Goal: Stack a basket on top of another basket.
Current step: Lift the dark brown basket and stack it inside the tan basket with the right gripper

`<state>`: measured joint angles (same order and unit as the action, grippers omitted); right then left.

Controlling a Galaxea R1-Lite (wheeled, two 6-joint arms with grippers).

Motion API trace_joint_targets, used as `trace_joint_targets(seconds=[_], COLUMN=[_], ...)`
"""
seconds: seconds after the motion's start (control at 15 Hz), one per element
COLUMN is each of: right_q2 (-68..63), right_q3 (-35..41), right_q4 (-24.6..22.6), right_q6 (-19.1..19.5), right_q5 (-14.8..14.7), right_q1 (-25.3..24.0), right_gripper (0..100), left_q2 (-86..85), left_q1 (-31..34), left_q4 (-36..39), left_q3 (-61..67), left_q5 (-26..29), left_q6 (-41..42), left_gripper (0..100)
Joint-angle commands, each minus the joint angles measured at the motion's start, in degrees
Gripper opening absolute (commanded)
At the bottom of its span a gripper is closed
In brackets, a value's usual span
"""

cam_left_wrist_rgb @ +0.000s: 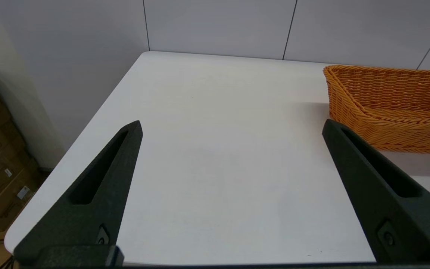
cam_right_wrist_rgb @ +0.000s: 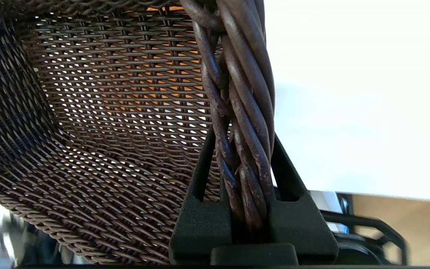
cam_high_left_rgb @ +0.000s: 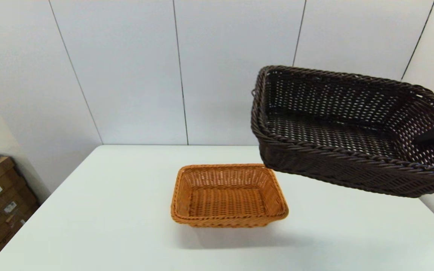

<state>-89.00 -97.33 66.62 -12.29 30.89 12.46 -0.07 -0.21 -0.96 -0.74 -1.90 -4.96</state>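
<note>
- Right now the right gripper [cam_right_wrist_rgb: 243, 149] is clenched on the braided rim of the dark brown rectangular woven wicker basket [cam_high_left_rgb: 337, 131], one finger on each side of the rim.
- It holds this basket in the air, tilted, above the right part of the white table [cam_high_left_rgb: 89, 226].
- The orange-tan rectangular woven wicker basket [cam_high_left_rgb: 228, 195] stands flat near the table's middle, lower and to the left of the dark one.
- The left gripper [cam_left_wrist_rgb: 231, 127] hangs over bare table near the orange-tan basket, fingers spread wide, holding nothing.
</note>
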Motion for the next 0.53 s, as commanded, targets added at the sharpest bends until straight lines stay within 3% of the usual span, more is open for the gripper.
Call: trace_joint_targets(seconds=[0.07, 0.2, 0.4, 0.53], right_q2=[-3.19, -4.86, -8.47, -10.14], right_q3=[-7.7, -8.05, -7.44, -6.64], right_q4=[-0.62, -4.75, -10.72, -14.77], right_q6=[-8.81, -13.11, -19.18, -21.2], right_q5=[-0.39, -3.21, -14.72, -18.41], right_q1=[-14.83, -20.63, -29.42, -32.32], right_gripper=[0, 0, 0, 0], left_q2=[0.07, 0.07, 0.07, 0.07], left_q1=[-0.06, 0.03, -0.06, 0.03], left_q4=[0.0, 0.0, 0.0, 0.0], left_q3=[-0.05, 0.04, -0.05, -0.05], left_q5=[-0.03, -0.03, -0.03, -0.03], left_q6=[-0.05, -0.05, -0.05, -0.05], left_gripper=[100, 100, 100, 100])
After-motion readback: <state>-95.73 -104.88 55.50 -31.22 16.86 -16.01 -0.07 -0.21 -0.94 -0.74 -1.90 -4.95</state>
